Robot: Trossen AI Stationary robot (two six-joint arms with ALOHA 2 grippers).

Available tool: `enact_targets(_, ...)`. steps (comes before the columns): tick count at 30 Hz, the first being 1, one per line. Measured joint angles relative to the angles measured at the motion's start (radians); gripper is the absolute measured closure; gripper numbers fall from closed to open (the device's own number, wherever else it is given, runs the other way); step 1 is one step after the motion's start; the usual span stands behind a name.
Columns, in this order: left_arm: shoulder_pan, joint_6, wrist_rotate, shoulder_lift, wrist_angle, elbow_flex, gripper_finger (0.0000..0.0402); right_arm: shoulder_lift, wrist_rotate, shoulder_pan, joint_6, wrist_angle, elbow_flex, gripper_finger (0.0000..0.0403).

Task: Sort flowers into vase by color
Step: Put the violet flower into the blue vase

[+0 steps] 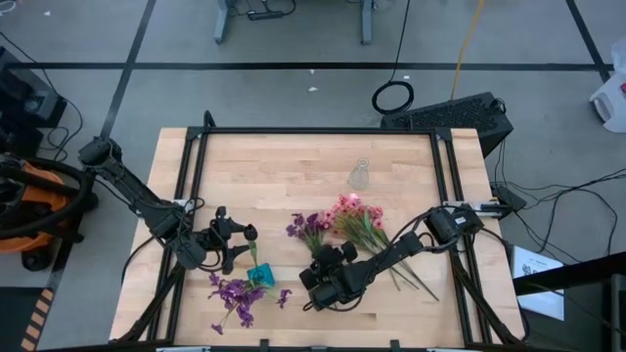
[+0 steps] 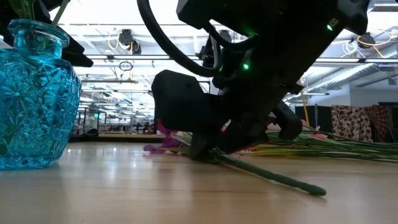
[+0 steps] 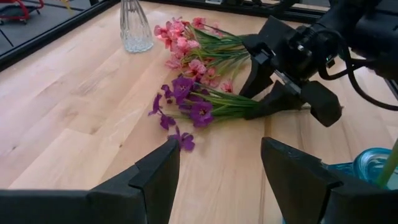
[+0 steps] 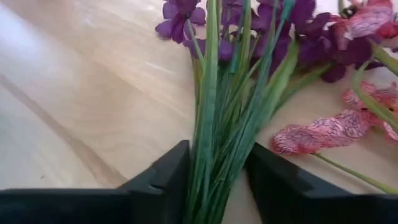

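A purple flower spray lies on the wooden table, its blossoms beside a bunch of pink flowers. My right gripper is down at the purple spray's green stems, closing on them. A blue glass vase near the front edge holds more purple flowers. A clear glass vase stands farther back. My left gripper hovers open with nothing in it, just left of the blue vase. My right gripper has the bundle of green stems of the purple spray between its two fingers, below the blossoms. The fingers slant down from the table's right and lie across the stems. The spray rests on the table, and a stem end pokes out past the fingers.
The pink flowers lie close against the purple spray, their stems running under my right arm. Black rails frame the table's left and right sides. Bare wood spreads across the far left of the table.
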Motion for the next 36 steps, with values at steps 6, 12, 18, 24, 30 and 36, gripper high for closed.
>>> enact_targets(6,0.000,-0.004,0.000,0.000,0.000,0.000,0.0171,0.001,0.021,0.000,0.020,-0.003,0.000,0.0340)
enact_targets(12,0.000,-0.009,0.000,0.000,-0.001,0.000,0.0171,0.002,0.058,0.008,0.017,0.011,-0.001,0.0395)
enact_targets(18,0.000,-0.011,0.000,0.000,0.000,0.000,0.0171,-0.037,0.088,0.025,0.000,0.015,-0.001,0.0392)
enact_targets(24,0.000,-0.011,0.000,0.000,0.025,0.000,0.0171,-0.129,0.181,0.055,-0.069,0.019,-0.001,0.0397)
enact_targets(30,0.000,-0.008,0.000,0.000,0.044,0.001,0.0171,-0.226,0.327,0.086,-0.157,0.019,-0.001,0.0397)
enact_targets(36,0.000,0.091,-0.004,-0.039,0.068,0.027,0.0171,-0.312,0.538,0.117,-0.204,0.036,-0.001,0.0397)
